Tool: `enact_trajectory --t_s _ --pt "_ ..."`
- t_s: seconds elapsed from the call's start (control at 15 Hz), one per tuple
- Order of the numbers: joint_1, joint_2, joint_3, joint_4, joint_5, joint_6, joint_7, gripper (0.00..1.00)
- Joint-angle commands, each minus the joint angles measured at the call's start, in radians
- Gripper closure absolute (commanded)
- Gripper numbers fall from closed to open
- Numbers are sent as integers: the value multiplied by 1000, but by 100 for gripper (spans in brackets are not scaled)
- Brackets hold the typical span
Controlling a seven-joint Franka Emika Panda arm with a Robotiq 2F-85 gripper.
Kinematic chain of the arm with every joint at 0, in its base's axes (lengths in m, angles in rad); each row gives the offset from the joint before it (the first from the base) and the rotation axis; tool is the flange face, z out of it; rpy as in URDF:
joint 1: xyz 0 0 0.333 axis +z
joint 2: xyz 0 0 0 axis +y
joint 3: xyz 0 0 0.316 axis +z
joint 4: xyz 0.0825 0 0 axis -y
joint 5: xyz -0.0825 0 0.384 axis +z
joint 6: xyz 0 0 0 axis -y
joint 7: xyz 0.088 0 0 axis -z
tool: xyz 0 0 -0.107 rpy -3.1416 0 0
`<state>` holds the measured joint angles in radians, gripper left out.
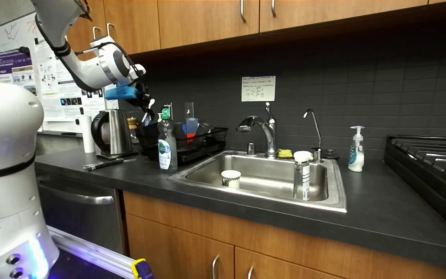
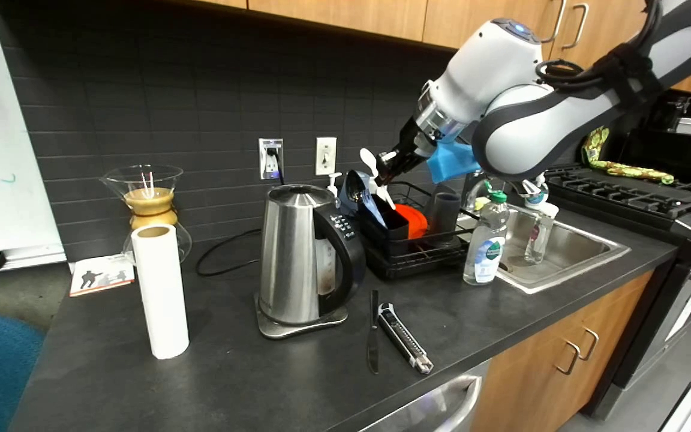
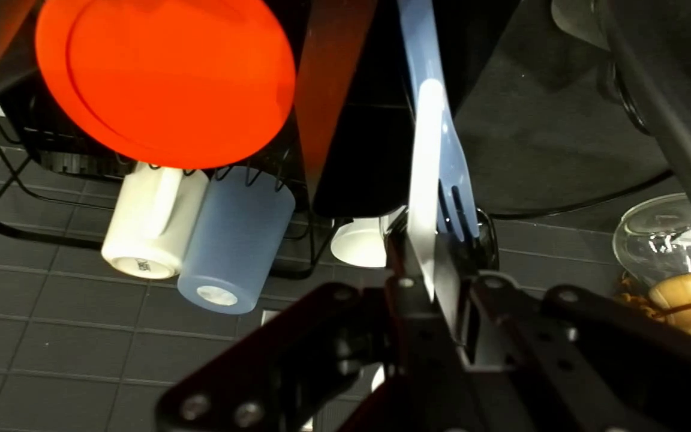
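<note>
Pinching 1 white plastic spoon (image 3: pixel 425 180) in the gripper (image 3: pixel 442 288), with handle down, near 1 blue fork (image 3: pixel 453 156), over the black cutlery holder (image 2: pixel 396 230). Already gripped; not let go of yet.

steel kettle (image 2: pixel 290 258) near white roll (image 2: pixel 162 294)

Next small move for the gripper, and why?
I'd nudge the gripper slightly sideways toward the orange dish, without opening: it looks closed on the white spoon, whose handle overlaps the blue fork in the wrist view and might snag. I can't tell whether the two touch.
</note>
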<state>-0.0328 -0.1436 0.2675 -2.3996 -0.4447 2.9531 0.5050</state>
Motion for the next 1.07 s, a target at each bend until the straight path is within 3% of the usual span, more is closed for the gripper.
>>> enact_trajectory --t_s 0.0,1.0 --pt "-25 37 10 28 -62 28 35 97" --pt "-24 103 3 43 -169 63 119 97"
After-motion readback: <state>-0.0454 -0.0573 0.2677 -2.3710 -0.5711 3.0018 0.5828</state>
